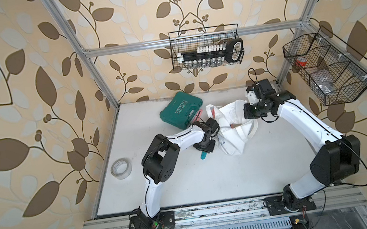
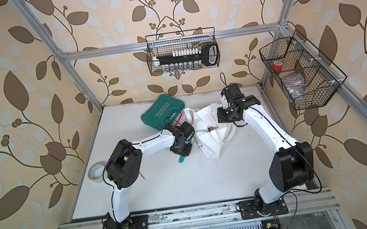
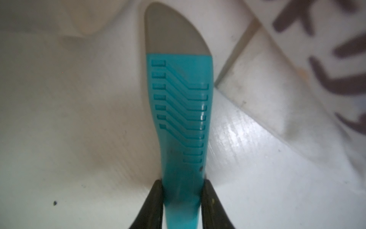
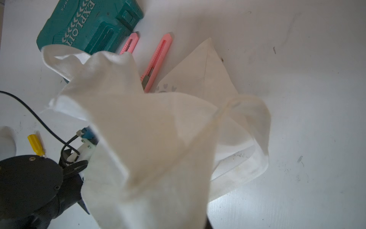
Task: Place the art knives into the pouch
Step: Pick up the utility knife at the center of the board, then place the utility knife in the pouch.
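Observation:
The art knife (image 3: 182, 111) is teal with a grey tip and lies flat on the white table beside the pouch. In both top views only its teal end (image 1: 203, 155) (image 2: 181, 159) shows from under my left wrist. My left gripper (image 3: 183, 182) (image 1: 205, 148) points down over it, and its black fingers (image 3: 156, 198) press both sides of the handle. The pouch (image 1: 230, 135) (image 2: 208, 141) (image 4: 158, 138), white cloth, lies crumpled mid-table. My right gripper (image 1: 249, 110) holds one edge raised. The hanging cloth hides its fingers in the right wrist view.
A green case (image 1: 181, 113) (image 4: 89, 25) lies at the back, with two pink cutters (image 4: 156, 61) (image 4: 129, 42) between it and the pouch. A tape roll (image 1: 121, 169) sits at the table's left edge. Wire baskets hang on the back rail (image 1: 205, 47) and the right rail (image 1: 328, 68).

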Motion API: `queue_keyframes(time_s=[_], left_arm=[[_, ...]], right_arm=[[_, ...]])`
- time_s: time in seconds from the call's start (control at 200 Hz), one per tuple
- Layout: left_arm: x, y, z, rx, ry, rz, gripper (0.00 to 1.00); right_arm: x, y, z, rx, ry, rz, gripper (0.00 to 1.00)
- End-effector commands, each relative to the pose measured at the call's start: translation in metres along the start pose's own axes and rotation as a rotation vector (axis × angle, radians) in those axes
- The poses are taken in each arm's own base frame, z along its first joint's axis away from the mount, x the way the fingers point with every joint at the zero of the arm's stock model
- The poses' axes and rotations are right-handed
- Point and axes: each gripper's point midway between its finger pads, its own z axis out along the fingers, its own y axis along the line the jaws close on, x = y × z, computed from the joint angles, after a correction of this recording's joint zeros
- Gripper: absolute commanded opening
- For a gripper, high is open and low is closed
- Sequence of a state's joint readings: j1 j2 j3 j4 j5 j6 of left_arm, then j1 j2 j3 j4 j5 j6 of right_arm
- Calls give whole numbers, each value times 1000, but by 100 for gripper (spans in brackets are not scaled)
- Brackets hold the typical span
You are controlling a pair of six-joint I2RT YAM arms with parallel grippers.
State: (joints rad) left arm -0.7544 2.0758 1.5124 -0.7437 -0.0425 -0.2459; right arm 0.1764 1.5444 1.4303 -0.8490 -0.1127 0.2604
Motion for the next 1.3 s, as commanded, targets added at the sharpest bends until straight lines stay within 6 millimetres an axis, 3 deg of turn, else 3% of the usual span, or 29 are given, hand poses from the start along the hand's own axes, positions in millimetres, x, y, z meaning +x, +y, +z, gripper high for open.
queue_keyframes(time_s=[0.0, 0.35, 0.61, 1.025, 1.225, 1.295], left_arm=[[0, 0, -37, -12, -33, 8, 22], [9, 13, -128, -7, -150, -3, 22], [-10, -8, -182, 53, -259, 60, 22], [-38, -73, -195, 167, -282, 204, 22], [-53, -89, -185, 198, -275, 247, 22], [-63, -95, -192, 211, -299, 260, 22]], right_arm=[[8, -2, 6, 8, 34, -11, 0], [8, -3, 7, 14, 38, -10, 0], [10, -3, 6, 14, 41, -9, 0], [15, -3, 5, 10, 45, -7, 0], [21, -1, 0, 4, 41, -14, 0], [24, 2, -3, 0, 38, -22, 0]])
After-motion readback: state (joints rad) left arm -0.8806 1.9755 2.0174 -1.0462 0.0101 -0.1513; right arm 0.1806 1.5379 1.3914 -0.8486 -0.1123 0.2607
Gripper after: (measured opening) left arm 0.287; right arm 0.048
